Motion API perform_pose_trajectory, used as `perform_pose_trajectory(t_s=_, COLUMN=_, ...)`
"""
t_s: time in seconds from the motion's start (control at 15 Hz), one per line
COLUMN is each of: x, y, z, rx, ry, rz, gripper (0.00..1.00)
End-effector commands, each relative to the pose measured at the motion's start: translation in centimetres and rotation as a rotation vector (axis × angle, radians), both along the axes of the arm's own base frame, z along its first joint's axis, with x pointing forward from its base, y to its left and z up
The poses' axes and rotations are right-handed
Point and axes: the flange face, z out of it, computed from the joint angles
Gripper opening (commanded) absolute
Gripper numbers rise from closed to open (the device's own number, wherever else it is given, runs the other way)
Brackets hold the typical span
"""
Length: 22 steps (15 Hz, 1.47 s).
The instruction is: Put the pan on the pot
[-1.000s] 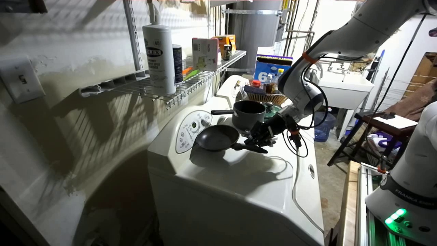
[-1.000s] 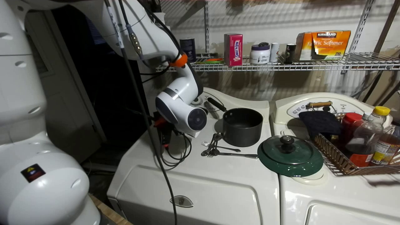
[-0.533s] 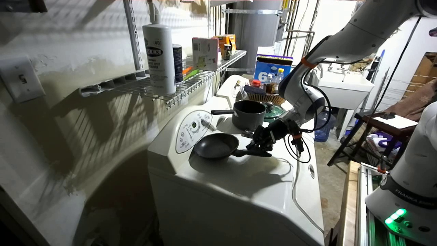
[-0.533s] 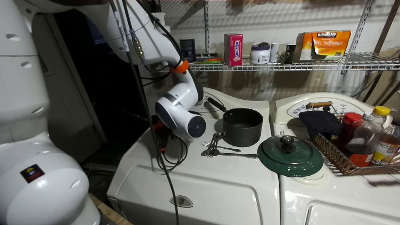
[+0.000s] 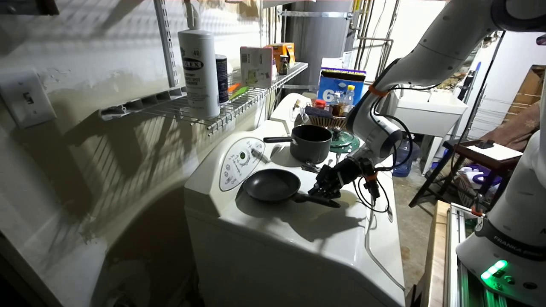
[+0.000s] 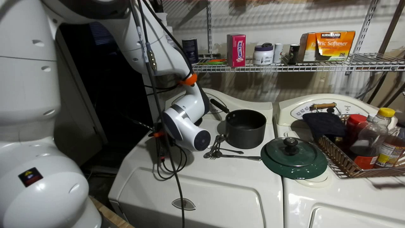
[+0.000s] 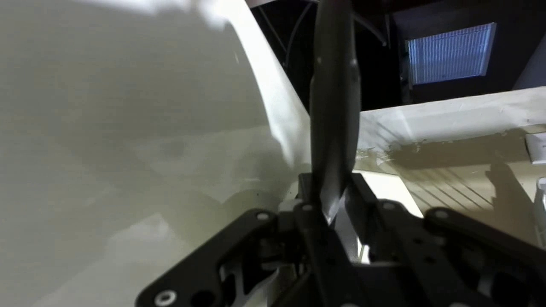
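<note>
A black two-fingered pincer (image 7: 332,187) is clamped on the long thin handle of a shallow round black frying pan (image 5: 272,186); in the wrist view I see the handle run from that grip up to the top edge of the frame. In an exterior view the pan is near the centre, its bowl to the left and its handle slanting toward the lower right, over a glossy white washer or dryer; I can't tell whether its base touches down there. The deeper, dark grey cylindrical pot (image 6: 245,134) stands upright on the machine in both exterior views, near the pan but apart from it, mouth up, its black handle pointing leftward. Just beside it, mid-frame in an exterior view, lies a small heap of metal forks and spoons (image 6: 216,153). Further right, a clear glass lid (image 6: 280,156) with a black knob rests on a dark green round dish (image 6: 292,173), and a brown wicker basket (image 6: 340,158) with bottles (image 6: 382,123) sits at the right edge.
</note>
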Motion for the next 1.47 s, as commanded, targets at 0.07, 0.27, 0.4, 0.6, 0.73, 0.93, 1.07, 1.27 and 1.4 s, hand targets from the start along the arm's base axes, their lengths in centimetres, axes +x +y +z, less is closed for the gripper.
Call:
perform_pose_trajectory(t_s=0.07, x=0.8, y=-0.7, z=-1.4, rx=0.043, ry=-0.004, rz=0.038, gripper=0.06)
perform_pose_trajectory(t_s=0.27, x=1.2, y=-1.0, z=-1.7, rx=0.054, ry=-0.004, rz=0.046, gripper=0.06)
perform_pose_trajectory(t_s=0.4, x=1.4, y=-1.0, z=-2.0, rx=0.063, ry=-0.001, rz=0.047, gripper=0.13)
perform_pose_trajectory(t_s=0.6, x=1.6, y=-1.0, z=-2.3, rx=0.076, ry=0.002, rz=0.051, gripper=0.29)
perform_pose_trajectory(t_s=0.73, x=1.7, y=-0.9, z=-2.7, rx=0.082, ry=0.007, rz=0.053, gripper=0.35)
perform_pose_trajectory(t_s=0.93, x=1.8, y=-0.9, z=-3.3, rx=0.086, ry=0.015, rz=0.054, gripper=0.44)
perform_pose_trajectory(t_s=1.07, x=1.9, y=-0.7, z=-3.7, rx=0.092, ry=0.020, rz=0.059, gripper=0.42)
perform_pose_trajectory(t_s=1.27, x=2.2, y=-0.3, z=-3.9, rx=0.093, ry=0.024, rz=0.068, gripper=0.40)
perform_pose_trajectory(t_s=1.4, x=2.3, y=-0.1, z=-4.1, rx=0.092, ry=0.028, rz=0.076, gripper=0.38)
